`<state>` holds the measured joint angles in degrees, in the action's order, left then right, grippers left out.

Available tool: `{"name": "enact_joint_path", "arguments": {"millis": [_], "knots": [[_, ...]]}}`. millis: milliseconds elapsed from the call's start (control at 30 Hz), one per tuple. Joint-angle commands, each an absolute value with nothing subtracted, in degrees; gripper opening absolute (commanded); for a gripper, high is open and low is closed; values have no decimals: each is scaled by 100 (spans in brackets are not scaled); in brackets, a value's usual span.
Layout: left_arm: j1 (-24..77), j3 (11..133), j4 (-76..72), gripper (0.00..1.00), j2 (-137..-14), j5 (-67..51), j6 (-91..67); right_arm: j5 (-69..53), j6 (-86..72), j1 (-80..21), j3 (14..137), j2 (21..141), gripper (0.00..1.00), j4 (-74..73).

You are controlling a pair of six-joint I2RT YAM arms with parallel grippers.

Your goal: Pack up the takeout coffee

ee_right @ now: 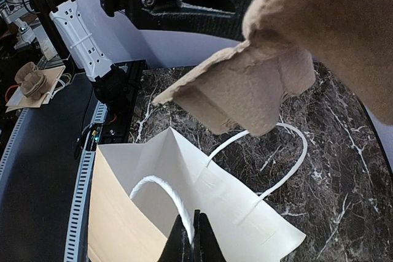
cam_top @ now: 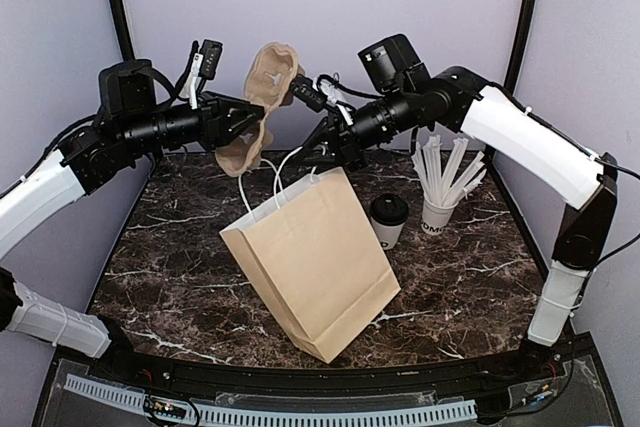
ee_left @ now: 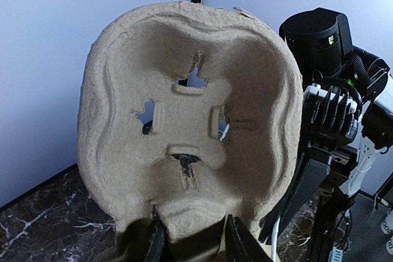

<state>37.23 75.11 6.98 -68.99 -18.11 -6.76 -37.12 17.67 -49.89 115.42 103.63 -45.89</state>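
Holding a pulp cup carrier [ee_left: 190, 121] above a tilted paper bag [cam_top: 315, 257]

Left gripper [ee_left: 193, 240] clamps the pulp cup carrier's edge in mid-air. Right gripper [ee_right: 195, 237] is pinched shut on the bag's white handle [ee_right: 174, 199]. The takeout coffee [cam_top: 388, 219] stands on the table [cam_top: 470, 287] just beside the paper bag; a swinging bag could topple it

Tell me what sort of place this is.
Probably a lab robot cell staged as a café counter: plain partition walls boxing in a marble-look tabletop, plus takeout props: a paper bag, a lidded coffee cup, a pulp cup carrier.
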Motion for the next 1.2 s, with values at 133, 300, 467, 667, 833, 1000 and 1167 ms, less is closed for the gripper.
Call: {"name": "enact_joint_path", "arguments": {"millis": [133,300,467,667,833,1000,1167], "knots": [[3692,7580,575,35,-6576,-1407,-1236,-3010,1804,-5024,11733,10401,0,-4046],[3678,8191,1070,37,-6610,-638,-577,-2613,1681,-5028,11972,10610,0,-3696],[3673,8268,1149,37,-6772,-656,-554,-2685,1574,-5027,11843,10696,0,-3524],[3674,8039,976,36,-6965,-830,-663,-2958,1575,-5027,11270,10547,0,-3368],[3672,7947,909,36,-7032,-886,-552,-3146,1624,-5027,10945,10417,0,-3346],[3674,8591,1939,41,-7264,-641,-296,-3446,1700,-5027,10796,10350,0,-3395],[3674,8811,2910,42,-7400,-1311,-77,-3856,1998,-5027,10784,10303,0,-3675]]}}
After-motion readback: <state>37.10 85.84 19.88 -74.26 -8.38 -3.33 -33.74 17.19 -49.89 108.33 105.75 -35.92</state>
